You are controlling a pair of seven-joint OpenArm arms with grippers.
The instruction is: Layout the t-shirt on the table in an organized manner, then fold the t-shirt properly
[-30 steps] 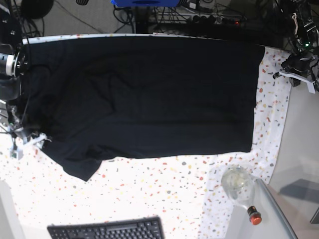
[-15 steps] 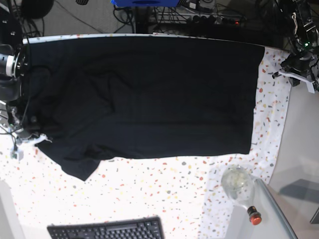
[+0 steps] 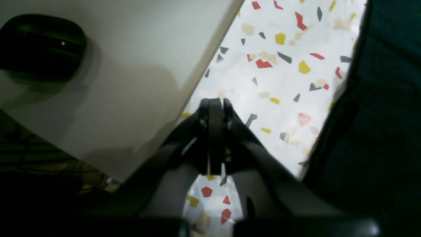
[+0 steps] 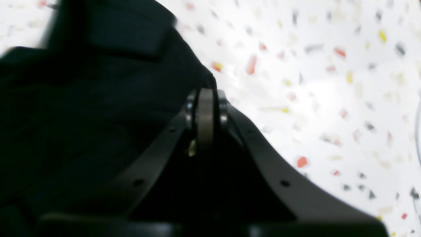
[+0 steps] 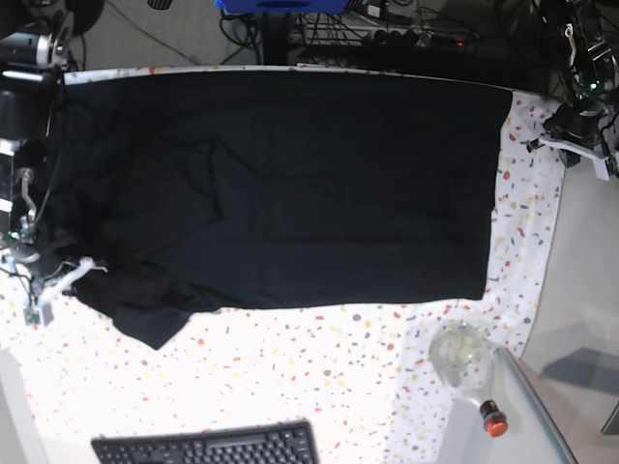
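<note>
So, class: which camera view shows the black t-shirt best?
The base view: the t-shirt lies spread across the table, nearly whole in frame, one sleeve at lower left. The right wrist view shows blurred dark fabric at the shut right gripper. The left wrist view catches just one edge of it.

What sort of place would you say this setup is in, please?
Probably a robotics lab or workshop bench: a table clad in speckled cloth holding a black t-shirt, a keyboard at its edge, and tangled cables and electronics behind.
</note>
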